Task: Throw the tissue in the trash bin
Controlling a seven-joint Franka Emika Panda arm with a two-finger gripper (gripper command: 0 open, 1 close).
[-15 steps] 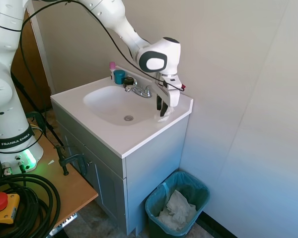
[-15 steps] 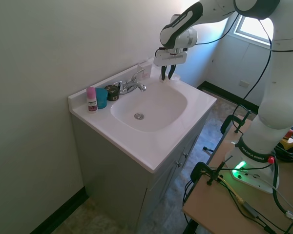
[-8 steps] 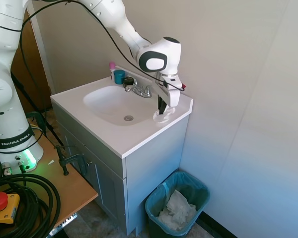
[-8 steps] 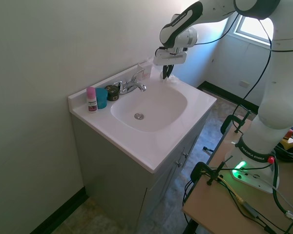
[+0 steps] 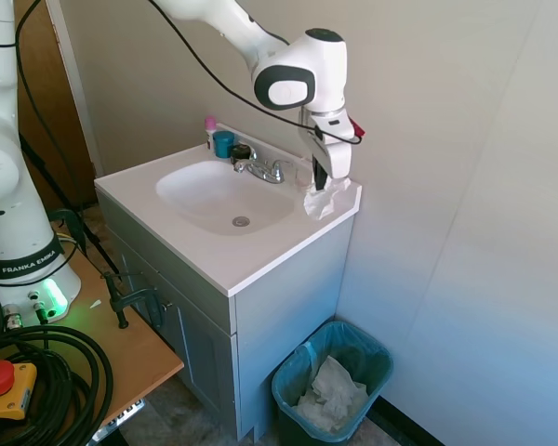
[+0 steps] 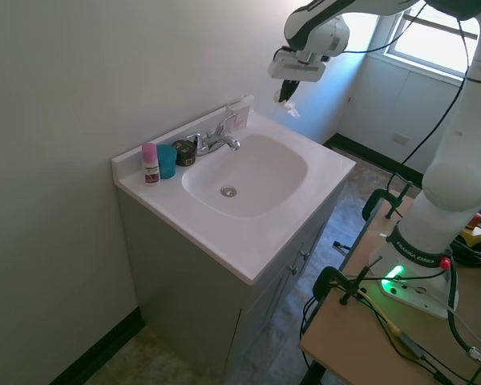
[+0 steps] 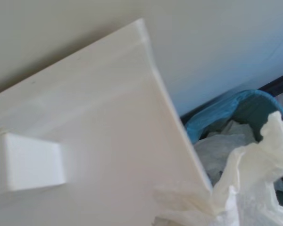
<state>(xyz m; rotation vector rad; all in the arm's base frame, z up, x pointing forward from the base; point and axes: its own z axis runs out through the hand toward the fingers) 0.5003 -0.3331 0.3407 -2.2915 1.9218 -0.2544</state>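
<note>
Small white crumpled paper tissue hangs clamped in the pincer, long axis roughly vertical, loose end pointing down, clear of the white vanity desk above its back right corner. The wrist view shows the tissue with the teal-green plastic trash bin past the desk edge. That bin sits on the floor beside the cabinet, greyish-white paper mass inside. The desk corner lies between tissue and bin. Chrome faucet, teal cup and pink-capped bottle stand along the back edge.
</note>
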